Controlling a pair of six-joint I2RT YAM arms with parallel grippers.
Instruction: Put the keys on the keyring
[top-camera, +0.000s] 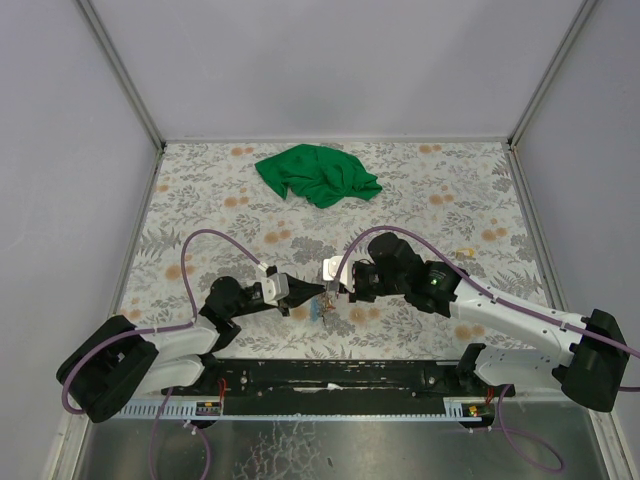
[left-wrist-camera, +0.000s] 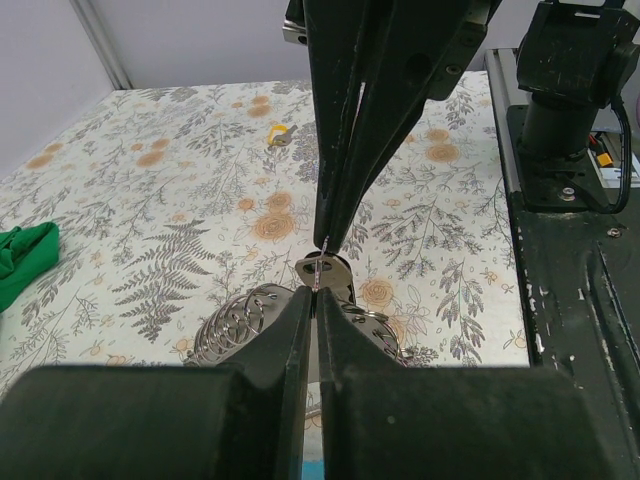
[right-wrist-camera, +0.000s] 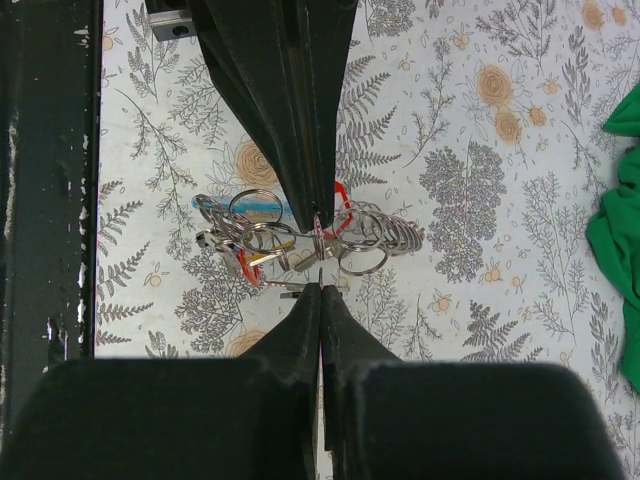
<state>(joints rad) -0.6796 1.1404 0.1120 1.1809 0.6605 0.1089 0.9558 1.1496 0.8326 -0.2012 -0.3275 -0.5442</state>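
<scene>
While both tips meet over the keyring (right-wrist-camera: 270, 240) pile, I see L gripper (left-wrist-camera: 314, 300) & R gripper (right-wrist-camera: 321, 295) jaws clenched; can't tell if anything's pinched.

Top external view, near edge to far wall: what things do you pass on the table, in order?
Black mounting rail → keyring bundle → small yellow item → green cloth.

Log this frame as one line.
left gripper: shut | right gripper: shut | both: meeting at keyring | keys: bunched with keyring | grasp: unclear
</scene>
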